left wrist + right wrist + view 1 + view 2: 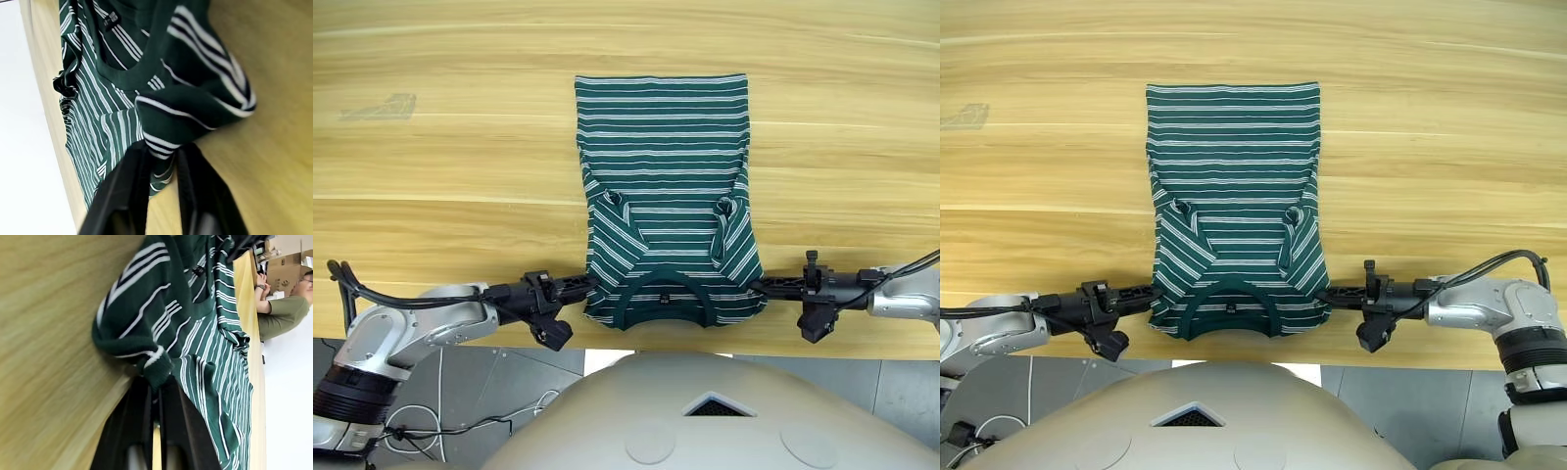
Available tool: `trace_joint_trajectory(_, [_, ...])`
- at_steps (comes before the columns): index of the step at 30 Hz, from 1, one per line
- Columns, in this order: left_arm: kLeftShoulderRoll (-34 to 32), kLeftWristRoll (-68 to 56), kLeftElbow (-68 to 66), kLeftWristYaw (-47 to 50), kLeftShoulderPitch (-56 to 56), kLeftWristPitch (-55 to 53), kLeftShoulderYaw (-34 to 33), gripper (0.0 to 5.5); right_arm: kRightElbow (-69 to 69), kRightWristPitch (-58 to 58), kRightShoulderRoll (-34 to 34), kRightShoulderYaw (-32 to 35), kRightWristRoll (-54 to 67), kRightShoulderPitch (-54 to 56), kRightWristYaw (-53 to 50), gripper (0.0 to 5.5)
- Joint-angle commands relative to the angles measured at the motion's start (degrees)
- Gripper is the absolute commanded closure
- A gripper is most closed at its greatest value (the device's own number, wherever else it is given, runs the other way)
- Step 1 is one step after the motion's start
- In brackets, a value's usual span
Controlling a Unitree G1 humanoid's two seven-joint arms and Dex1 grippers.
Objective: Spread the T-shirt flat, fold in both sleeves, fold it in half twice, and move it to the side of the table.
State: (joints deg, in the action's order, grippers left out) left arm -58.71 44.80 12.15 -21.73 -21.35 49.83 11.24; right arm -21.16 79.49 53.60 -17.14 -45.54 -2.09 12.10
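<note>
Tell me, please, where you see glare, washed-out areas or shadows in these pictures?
Left eye view: even light on the table and shirt, no hard shadows. Left wrist view: the space past the table edge is washed out white. Right wrist view: the same white there; a soft shadow under the shirt corner at the right gripper.

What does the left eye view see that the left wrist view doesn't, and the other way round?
The left eye view takes in the whole shirt, with its far hem straight and both sleeves folded in, plus the right end effector at the other shoulder. The left wrist view gives a close look at the left end effector: its fingers pinch a bunched shoulder corner. Both show the striped cloth, the collar, the table and the left end effector at the shirt's near edge.
</note>
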Motion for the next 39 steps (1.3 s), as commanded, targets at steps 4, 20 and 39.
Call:
trace_joint_trajectory(4, [-2.2,-6.9,-1.0,-7.0,-5.0,-4.3,3.2,5.48,-0.5,-3.5,1.3,-4.1,8.5,-0.5,3.8,5.50])
trace_joint_trajectory(20, [-10.8,-60.7,8.5,-32.8,-10.9,-38.4,-17.6,5.48,27.8,-64.3,17.6,-11.0,87.6,-12.4,50.1,5.50])
trace_joint_trajectory(39, [-0.6,-74.8,33.8,-50.7,-32.4,-52.5,-38.9,5.48,46.0,-83.6,12.5,11.5,91.1,-26.0,57.0,5.50])
